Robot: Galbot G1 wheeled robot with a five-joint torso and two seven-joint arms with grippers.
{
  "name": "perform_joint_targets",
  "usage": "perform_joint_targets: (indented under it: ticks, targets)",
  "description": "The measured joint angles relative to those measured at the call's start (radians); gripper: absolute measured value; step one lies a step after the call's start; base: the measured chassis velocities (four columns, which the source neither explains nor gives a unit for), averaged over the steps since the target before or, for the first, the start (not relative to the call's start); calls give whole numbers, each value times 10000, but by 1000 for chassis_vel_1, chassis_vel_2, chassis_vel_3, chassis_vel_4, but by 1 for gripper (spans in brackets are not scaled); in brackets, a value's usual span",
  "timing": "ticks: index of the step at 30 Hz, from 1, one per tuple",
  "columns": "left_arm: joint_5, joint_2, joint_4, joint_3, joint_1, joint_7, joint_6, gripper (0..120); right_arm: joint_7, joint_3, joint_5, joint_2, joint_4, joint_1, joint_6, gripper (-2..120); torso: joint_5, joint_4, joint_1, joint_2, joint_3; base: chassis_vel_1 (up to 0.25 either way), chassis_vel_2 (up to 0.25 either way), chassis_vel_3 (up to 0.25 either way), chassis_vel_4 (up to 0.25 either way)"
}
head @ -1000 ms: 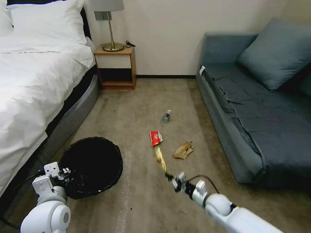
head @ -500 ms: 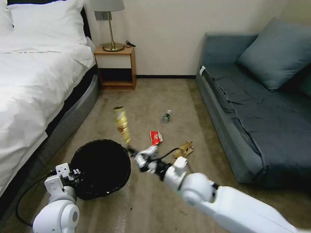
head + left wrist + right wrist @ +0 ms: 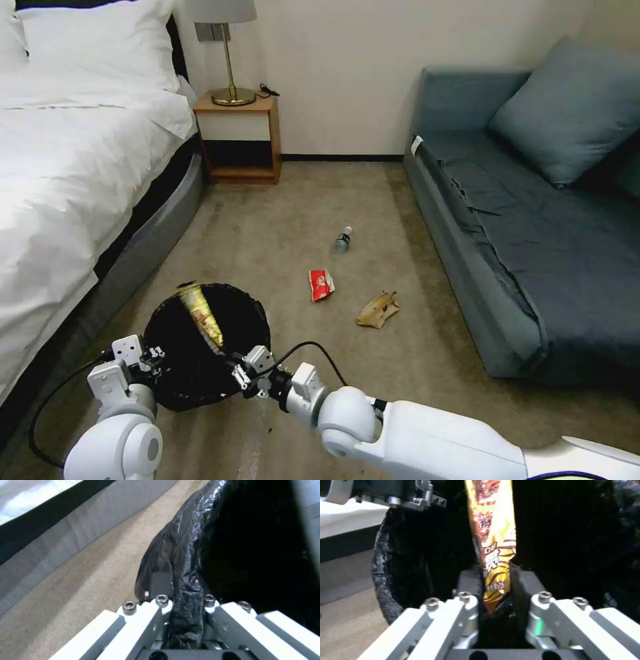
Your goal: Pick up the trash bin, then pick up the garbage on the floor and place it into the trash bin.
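- Since the earlier frames, the right gripper (image 3: 235, 371) has swung leftward from the open carpet and now sits at the near edge of the trash bin (image 3: 167, 320), carrying the gold-yellow wrapper (image 3: 201, 320) with it; a moment before, that wrapper stood up in the air above the bin's far side.
- Right gripper's pads are opening around the wrapper's lower end (the right wrist view shows the wrapper (image 3: 493, 542) between the two dark pads, with the bin's black interior behind it).
- Wrapper's long axis runs away from the fingers, up and across the bin mouth toward the far rim, so nearly all of it lies over the black liner.
- Left gripper (image 3: 186, 610) is clamped on a bunched fold of the liner at the bin's near-left rim, holding the bin beside the bed (image 3: 67, 167).
- Judging from this, letting go here should drop the wrapper inside.
- On the carpet, well apart from the bin: the red-and-white packet (image 3: 321, 285), the crumpled tan paper (image 3: 378, 310) and the small bottle (image 3: 343, 239).
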Motion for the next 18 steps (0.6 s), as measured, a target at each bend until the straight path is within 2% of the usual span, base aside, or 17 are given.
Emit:
perform_joint_targets:
  ticks: [1,3,4,7,9,10,11,13,17,18]
  targets:
    - [-4,0,-10,-5,3,3,0,3,16,0,-4,22,0,9,-24,28,0,1,0,0,0,0,0,0,0]
    - [-6,0,-10,-6,3,3,0,3,17,0,-6,22,0,12,-27,30,0,1,0,0,0,0,0,0,0]
    - [-11,0,-10,-8,4,8,0,3,20,10,-19,-13,10,19,-45,39,0,0,0,0,0,0,0,0,0]
    - [-18,5,-9,-8,-5,19,-7,3,21,159,-38,-279,148,-31,-83,51,-1,0,0,0,0,0,0,0,0]
    - [-19,5,-5,-3,-10,21,-9,3,20,187,-41,-319,171,-52,-92,53,0,-1,0,0,0,0,0,0,0]
    - [-27,0,39,21,-33,29,-16,3,22,324,-95,-449,217,-134,-125,67,0,-1,0,0,0,0,0,0,0]
    - [-27,-7,59,35,-37,31,-19,3,26,359,-110,-490,218,-161,-133,71,1,-1,-1,0,0,0,0,0,0]
    - [-24,-14,67,49,-41,34,-20,3,28,384,-129,-526,218,-178,-136,75,1,0,-1,0,0,0,0,0,0]
    - [-11,-30,92,72,-52,53,-27,3,33,435,-218,-637,216,-187,-136,93,1,-1,0,-1,0,0,0,0,0]
    - [-11,-30,92,72,-52,53,-27,3,33,435,-218,-637,216,-187,-136,93,1,-1,0,-1,0,0,0,0,0]
